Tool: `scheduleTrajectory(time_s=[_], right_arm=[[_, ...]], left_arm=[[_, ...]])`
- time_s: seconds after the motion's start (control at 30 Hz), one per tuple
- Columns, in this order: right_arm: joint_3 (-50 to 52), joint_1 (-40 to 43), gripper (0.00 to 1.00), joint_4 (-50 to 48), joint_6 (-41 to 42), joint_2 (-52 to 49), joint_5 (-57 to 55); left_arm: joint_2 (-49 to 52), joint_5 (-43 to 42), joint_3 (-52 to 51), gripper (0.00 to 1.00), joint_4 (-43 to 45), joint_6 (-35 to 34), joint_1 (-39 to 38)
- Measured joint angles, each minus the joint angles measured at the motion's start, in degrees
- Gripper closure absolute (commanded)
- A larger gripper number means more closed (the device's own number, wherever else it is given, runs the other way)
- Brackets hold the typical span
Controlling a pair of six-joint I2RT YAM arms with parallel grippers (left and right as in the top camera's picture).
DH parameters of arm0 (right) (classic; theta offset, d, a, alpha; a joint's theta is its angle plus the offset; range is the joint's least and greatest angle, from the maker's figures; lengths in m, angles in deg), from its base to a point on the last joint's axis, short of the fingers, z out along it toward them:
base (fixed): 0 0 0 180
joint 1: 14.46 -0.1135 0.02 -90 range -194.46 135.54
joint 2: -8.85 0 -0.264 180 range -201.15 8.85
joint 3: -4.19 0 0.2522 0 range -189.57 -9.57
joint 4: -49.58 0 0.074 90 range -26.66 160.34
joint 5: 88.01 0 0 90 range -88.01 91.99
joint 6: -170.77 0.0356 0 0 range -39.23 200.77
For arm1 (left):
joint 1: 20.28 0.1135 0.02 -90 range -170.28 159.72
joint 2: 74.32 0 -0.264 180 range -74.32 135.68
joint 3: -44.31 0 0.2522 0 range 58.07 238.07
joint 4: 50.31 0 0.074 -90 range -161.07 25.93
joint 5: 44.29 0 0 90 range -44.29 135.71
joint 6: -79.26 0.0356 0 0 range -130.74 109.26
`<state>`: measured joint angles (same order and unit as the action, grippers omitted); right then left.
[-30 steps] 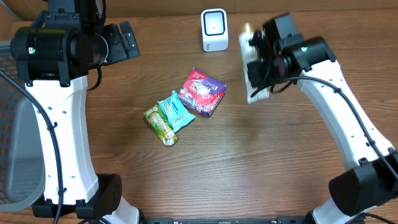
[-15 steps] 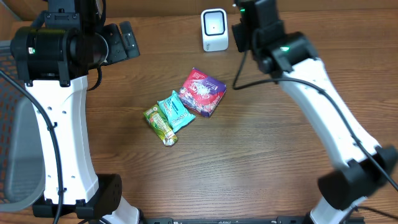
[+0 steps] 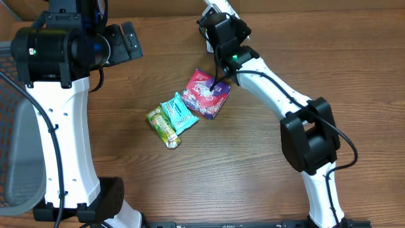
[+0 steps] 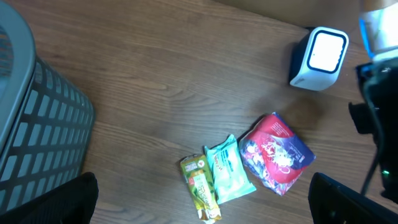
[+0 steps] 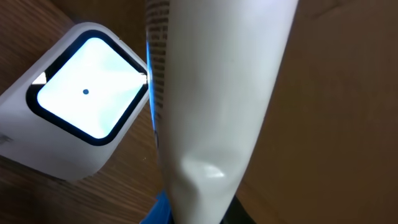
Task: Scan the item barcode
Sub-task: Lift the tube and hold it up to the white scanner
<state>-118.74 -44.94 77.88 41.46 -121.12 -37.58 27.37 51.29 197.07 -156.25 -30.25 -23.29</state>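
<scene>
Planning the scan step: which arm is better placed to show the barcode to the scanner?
Right. Its claw holds the white package right beside the lit scanner. The left claw hangs open and empty, off to the far side of the table.

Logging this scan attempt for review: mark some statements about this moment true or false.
1. The right claw holds a white package next to the scanner. True.
2. The left claw is shut on the teal packet. False: it is open and holds nothing, and the teal packet lies on the table.
3. A green packet, the teal packet and a red-and-purple packet lie together on the table. True.
4. The scanner's window is dark. False: it glows white.
</scene>
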Motion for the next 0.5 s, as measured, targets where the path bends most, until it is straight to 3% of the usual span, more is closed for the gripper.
scheduleTrajectory(time_s=[0.17, 0.5], right_arm=[[0.0, 0.07, 0.96, -2.56, -5.4, -2.82, -0.28], [0.0, 1.22, 0.96, -2.32, -7.89, -5.22, -0.31]], left_arm=[[0.0, 0.0, 0.0, 0.0, 0.02, 0.0, 0.0], [0.0, 0.0, 0.0, 0.0, 0.02, 0.0, 0.0]])
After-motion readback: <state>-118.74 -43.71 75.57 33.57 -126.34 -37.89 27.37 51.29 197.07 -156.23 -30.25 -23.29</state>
